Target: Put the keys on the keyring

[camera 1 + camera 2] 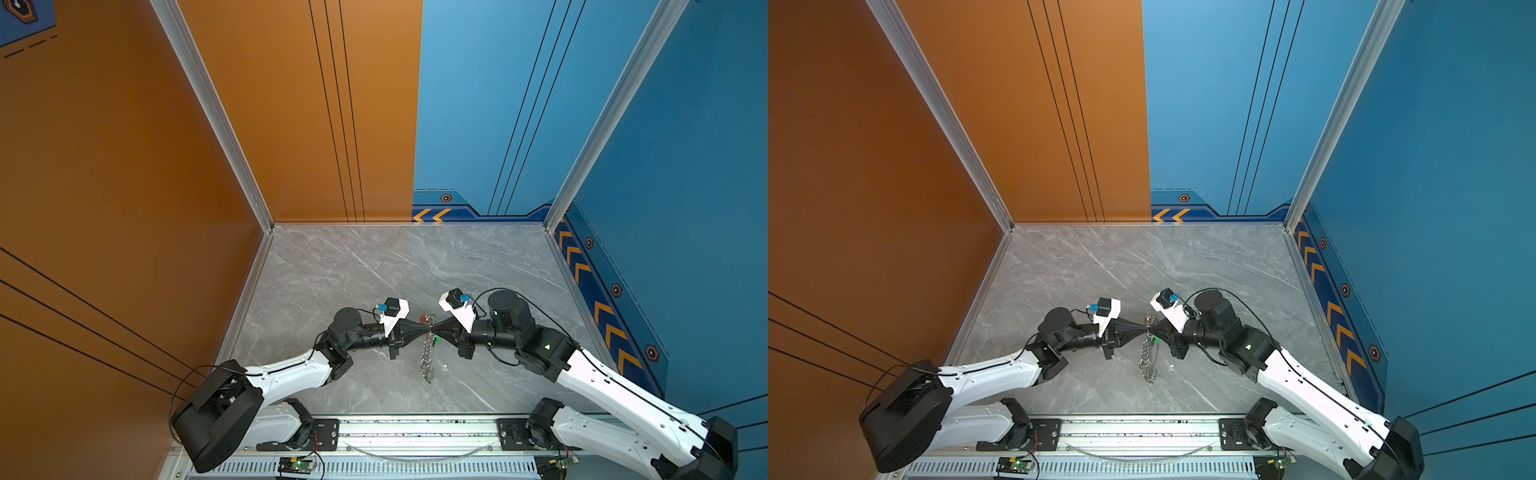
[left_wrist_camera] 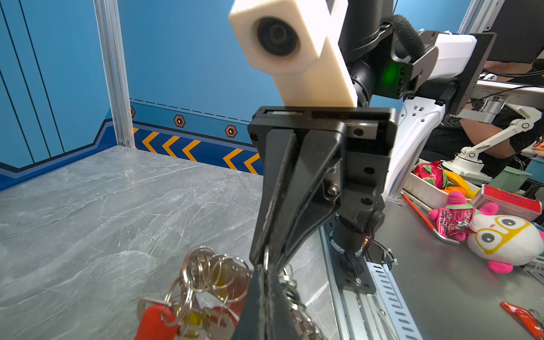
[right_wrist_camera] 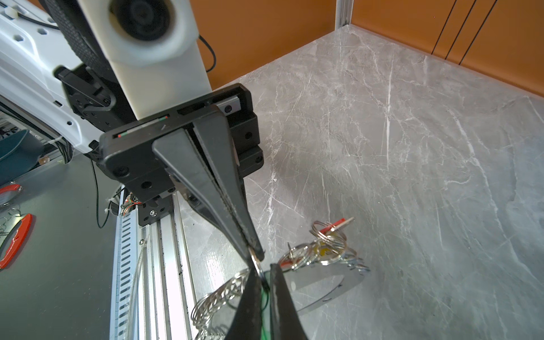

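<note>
Grey marble tabletop in both top views lies well below the keyring, stretched chain-like at centre; the left gripper and right gripper meet tip to tip over its far end. From the left wrist we note the left jaws pressed together on one wire ring, with red- and yellow-tagged keys bunched just beside. From the right wrist, the right jaws are closed on what we judge a green-tagged key. We advise holding the ring rigid, feeding the key's hole along the split without twisting, and keeping loose rings clear
</note>
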Robot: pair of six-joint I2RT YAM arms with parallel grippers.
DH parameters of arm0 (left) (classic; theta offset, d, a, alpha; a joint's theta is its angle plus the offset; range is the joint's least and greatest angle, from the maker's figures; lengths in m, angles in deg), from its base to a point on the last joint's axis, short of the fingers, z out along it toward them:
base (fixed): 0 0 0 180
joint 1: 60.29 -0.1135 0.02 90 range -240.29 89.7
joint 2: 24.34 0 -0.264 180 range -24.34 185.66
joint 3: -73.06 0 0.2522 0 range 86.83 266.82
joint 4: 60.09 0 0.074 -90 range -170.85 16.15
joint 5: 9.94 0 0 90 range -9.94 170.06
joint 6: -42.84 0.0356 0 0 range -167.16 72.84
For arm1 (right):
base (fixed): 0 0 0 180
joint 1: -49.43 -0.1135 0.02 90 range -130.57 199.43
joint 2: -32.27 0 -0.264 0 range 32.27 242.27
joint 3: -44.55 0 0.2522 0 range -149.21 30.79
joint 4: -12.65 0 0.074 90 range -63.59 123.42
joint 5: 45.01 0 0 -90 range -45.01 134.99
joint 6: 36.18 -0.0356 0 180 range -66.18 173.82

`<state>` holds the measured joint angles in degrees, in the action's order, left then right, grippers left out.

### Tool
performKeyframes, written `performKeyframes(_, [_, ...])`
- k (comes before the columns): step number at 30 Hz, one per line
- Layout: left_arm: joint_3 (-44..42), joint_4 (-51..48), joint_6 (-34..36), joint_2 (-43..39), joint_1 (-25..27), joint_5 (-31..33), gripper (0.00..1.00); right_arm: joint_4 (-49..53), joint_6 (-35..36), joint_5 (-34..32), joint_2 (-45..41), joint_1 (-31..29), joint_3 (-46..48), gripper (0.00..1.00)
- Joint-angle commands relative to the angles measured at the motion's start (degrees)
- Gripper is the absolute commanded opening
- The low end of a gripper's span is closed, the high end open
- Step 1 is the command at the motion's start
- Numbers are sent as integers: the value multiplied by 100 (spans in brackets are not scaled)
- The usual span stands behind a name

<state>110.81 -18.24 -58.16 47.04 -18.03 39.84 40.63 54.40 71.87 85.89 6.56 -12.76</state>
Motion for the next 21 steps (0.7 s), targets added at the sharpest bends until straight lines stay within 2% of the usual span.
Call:
performKeyframes(1, [84, 483, 9, -25, 29, -103, 0, 199, 135, -106, 37, -146, -161, 3])
performKeyframes(5, [60, 195, 137, -129, -125, -90, 0, 742, 340, -507, 78, -256, -503, 0])
performKeyframes(15, [-22, -336, 522, -295, -165, -194, 21, 2411, 1157, -1214, 531, -638, -1566, 0])
performKeyframes(21, [89, -341, 468, -103, -112, -765, 20, 3031, 1606, -1092, 906, -791, -2124, 0])
